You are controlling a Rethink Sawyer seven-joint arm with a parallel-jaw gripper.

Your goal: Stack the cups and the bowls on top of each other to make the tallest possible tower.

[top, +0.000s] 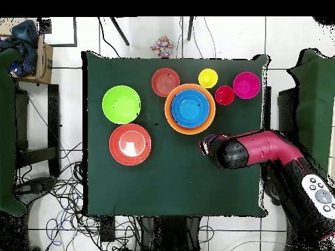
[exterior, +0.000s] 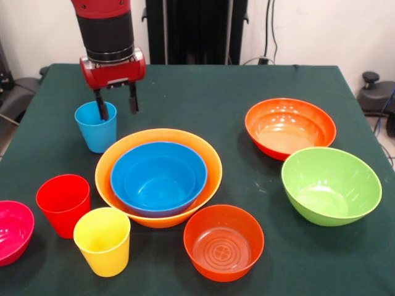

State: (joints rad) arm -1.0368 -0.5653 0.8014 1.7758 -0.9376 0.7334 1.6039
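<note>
The tower point(exterior: 158, 177) so far is the large pale orange plastic bowl point(exterior: 210, 161) near the middle of the dark green table point(exterior: 247, 80), with a glossy blue bowl point(exterior: 159, 177) nested inside it; a further light blue bowl may sit within the blue one, but that cannot be told for sure. Close around it in the front view stand the yellow tapered tumbler point(exterior: 103, 241) and red tumbler point(exterior: 63, 204) at lower left, the magenta-pink small bowl point(exterior: 13, 230) at the left edge, a small red-orange bowl point(exterior: 223, 242) just below right, and farther right the lime green bowl point(exterior: 331, 185) and a wider red-orange bowl point(exterior: 290, 127). The light blue tumbler point(exterior: 96, 126) stands upright just beyond the tower's upper left. The red and black arm's gripper point(exterior: 116, 102) hangs over that tumbler, its two dark fingers point(exterior: 102, 105) spread apart, one dipping inside the rim and the other outside it, gripping nothing visibly.
</note>
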